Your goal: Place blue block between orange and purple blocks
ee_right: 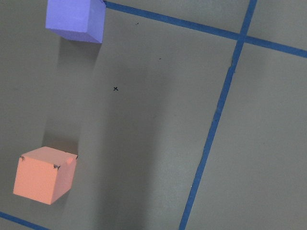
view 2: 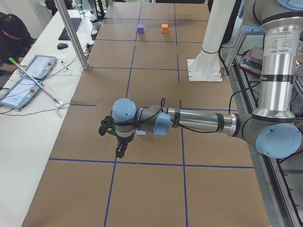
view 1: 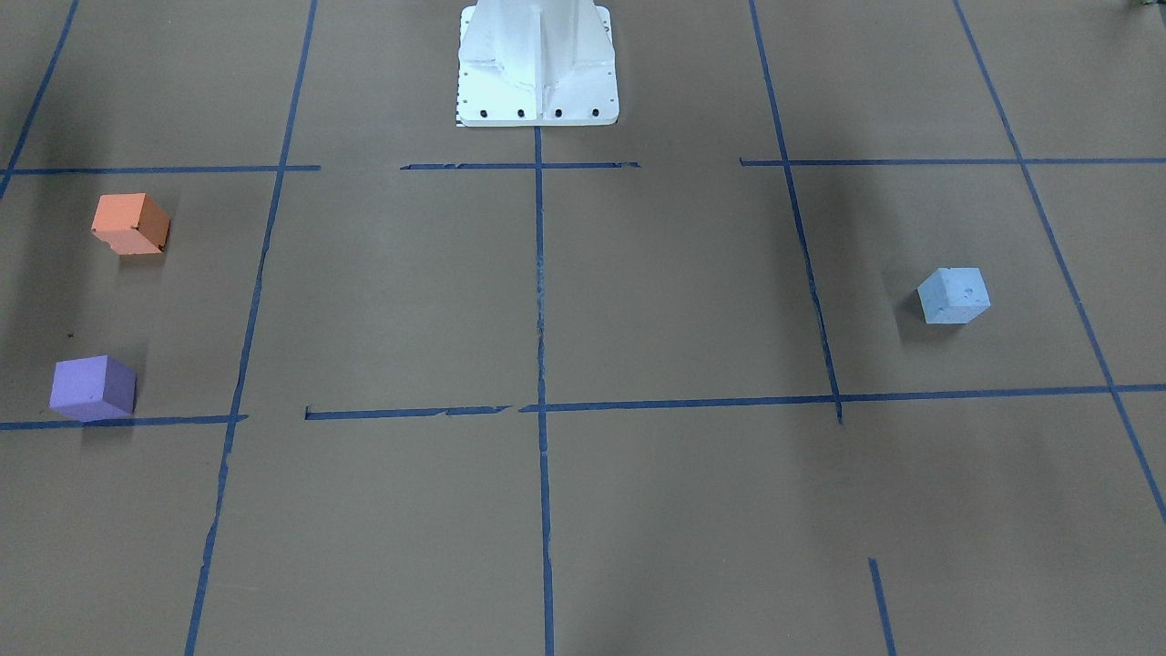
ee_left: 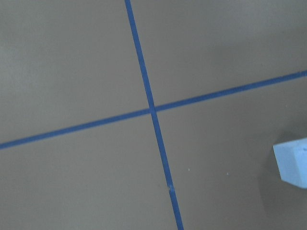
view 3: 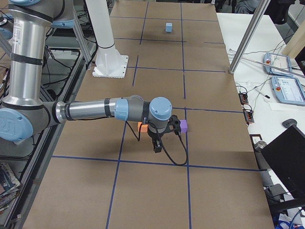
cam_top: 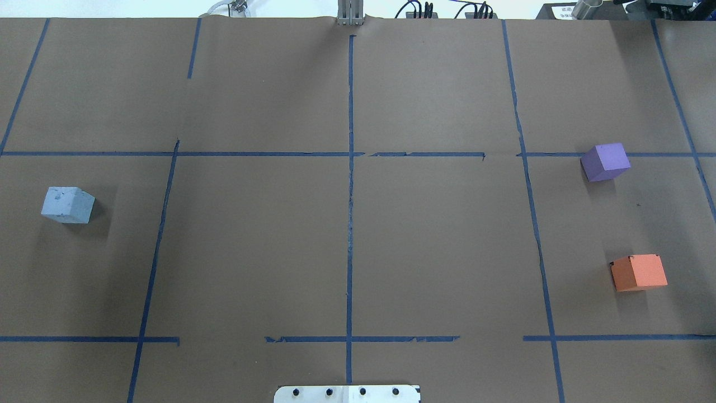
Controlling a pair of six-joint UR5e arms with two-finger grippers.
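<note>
The light blue block (view 1: 953,295) sits alone on the robot's left side of the table (cam_top: 68,205); its corner shows at the right edge of the left wrist view (ee_left: 293,162). The orange block (cam_top: 639,272) and the purple block (cam_top: 605,162) sit apart on the right side, with a bare gap between them (ee_right: 44,175) (ee_right: 76,19). My left gripper (view 2: 121,151) hangs above the table near the blue block. My right gripper (view 3: 157,145) hangs over the orange (view 3: 142,127) and purple (view 3: 183,126) blocks. I cannot tell whether either gripper is open or shut.
Brown paper with blue tape lines (cam_top: 350,224) covers the table. The white robot base (view 1: 537,64) stands at the robot's side, middle. A side bench with tablets (view 2: 28,80) and a metal pole (view 2: 71,33) borders the far edge.
</note>
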